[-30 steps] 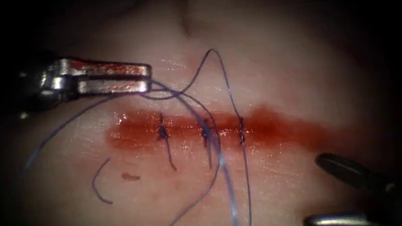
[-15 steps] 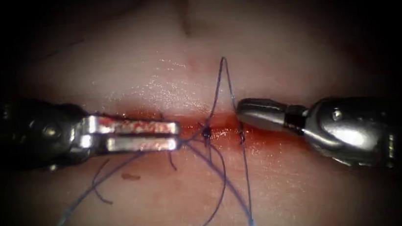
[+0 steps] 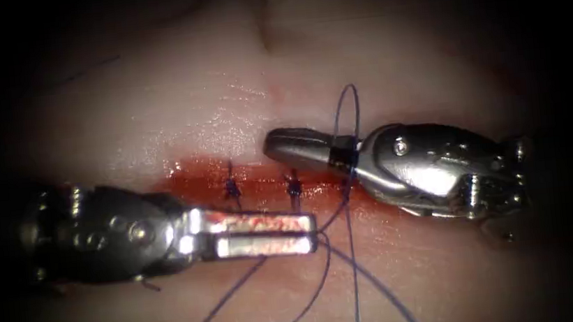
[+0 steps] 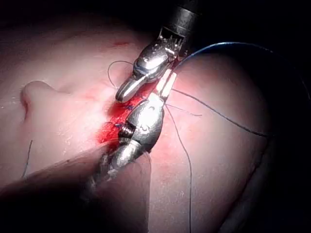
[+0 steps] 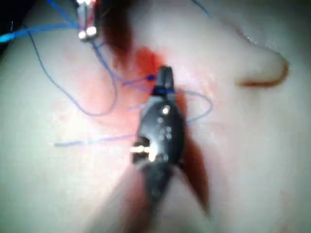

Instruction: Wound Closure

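The tissue (image 3: 188,86) has a red cut (image 3: 193,179) running left to right, with three dark stitches (image 3: 293,185) across it. My left tool (image 3: 313,231) lies just in front of the cut, its jaws shut on the blue thread (image 3: 351,98) at their tips. My right tool (image 3: 272,145) reaches in over the cut, jaws shut, with a loop of the thread wound around them near their base. In the left wrist view the left tool (image 4: 172,74) and the right tool (image 4: 121,94) sit close together. The right wrist view shows the thread crossing the right tool (image 5: 164,72).
Red fluid (image 3: 389,211) pools along the cut. Strands of thread (image 3: 383,292) trail forward over the near tissue. A fold of tissue (image 3: 263,30) rises behind the cut. The left tool's jaws (image 5: 86,29) lie in front of the right tool.
The left tool moved right and toward the front with its thread. The right tool came in from the lower right, shut its jaws and slid left over the cut, and the thread loop now sits around them.
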`<state>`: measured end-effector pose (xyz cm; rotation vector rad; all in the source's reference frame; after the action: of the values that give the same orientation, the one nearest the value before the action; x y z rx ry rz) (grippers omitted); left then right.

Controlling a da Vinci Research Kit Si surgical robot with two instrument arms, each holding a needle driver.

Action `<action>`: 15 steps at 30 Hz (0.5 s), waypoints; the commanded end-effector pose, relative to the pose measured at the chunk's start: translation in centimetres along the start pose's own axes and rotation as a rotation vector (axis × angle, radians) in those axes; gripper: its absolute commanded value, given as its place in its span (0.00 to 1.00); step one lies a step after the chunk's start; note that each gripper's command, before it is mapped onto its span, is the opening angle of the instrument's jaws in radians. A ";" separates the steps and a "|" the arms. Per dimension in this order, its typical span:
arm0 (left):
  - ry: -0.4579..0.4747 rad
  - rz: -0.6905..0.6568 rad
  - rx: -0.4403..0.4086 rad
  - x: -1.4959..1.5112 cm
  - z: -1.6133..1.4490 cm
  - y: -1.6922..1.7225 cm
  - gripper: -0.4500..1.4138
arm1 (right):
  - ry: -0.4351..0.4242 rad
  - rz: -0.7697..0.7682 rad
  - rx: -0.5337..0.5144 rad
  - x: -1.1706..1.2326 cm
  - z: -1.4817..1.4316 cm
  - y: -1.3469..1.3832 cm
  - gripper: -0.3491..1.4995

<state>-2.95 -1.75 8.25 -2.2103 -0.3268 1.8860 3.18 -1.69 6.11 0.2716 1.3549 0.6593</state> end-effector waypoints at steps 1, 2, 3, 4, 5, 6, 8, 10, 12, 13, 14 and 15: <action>-0.001 -0.003 -0.004 -0.16 0.02 0.02 0.00 | 0.040 0.029 0.031 -0.04 0.08 -0.15 0.10; -0.002 -0.004 -0.006 -0.21 0.01 0.01 0.00 | 0.054 0.035 0.042 -0.01 0.08 -0.16 0.10; -0.002 -0.004 -0.006 -0.21 0.01 0.01 0.00 | 0.054 0.035 0.042 -0.01 0.08 -0.16 0.10; -0.001 -0.008 -0.008 -0.31 -0.02 0.00 0.00 | 0.083 0.050 0.069 0.05 0.07 -0.19 0.09; -0.002 -0.010 -0.009 -0.36 -0.03 -0.01 0.00 | 0.094 0.052 0.079 0.08 0.06 -0.19 0.08; -0.003 -0.017 -0.011 -0.43 -0.05 -0.02 0.00 | 0.103 0.053 0.090 0.11 0.05 -0.20 0.08; -0.005 -0.032 -0.015 -0.53 -0.09 -0.03 0.00 | 0.123 0.056 0.113 0.16 0.04 -0.21 0.07; -0.003 -0.042 -0.020 -0.70 -0.16 -0.06 0.00 | 0.155 0.076 0.179 0.17 0.03 -0.22 0.08; 0.007 -0.057 -0.021 -0.80 -0.20 -0.08 0.00 | 0.168 0.080 0.220 0.16 0.04 -0.21 0.08; 0.014 -0.053 -0.020 -0.83 -0.21 -0.09 0.00 | 0.170 0.079 0.245 0.15 0.04 -0.21 0.07; 0.028 -0.061 -0.018 -0.88 -0.22 -0.11 0.00 | 0.169 0.078 0.263 0.14 0.04 -0.20 0.06; 0.039 -0.059 -0.017 -0.90 -0.23 -0.12 0.00 | 0.168 0.077 0.283 0.13 0.04 -0.20 0.05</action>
<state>-2.80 -1.83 9.12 -2.2317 -0.3916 1.8028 3.23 -1.69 5.85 0.5107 1.6116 0.5536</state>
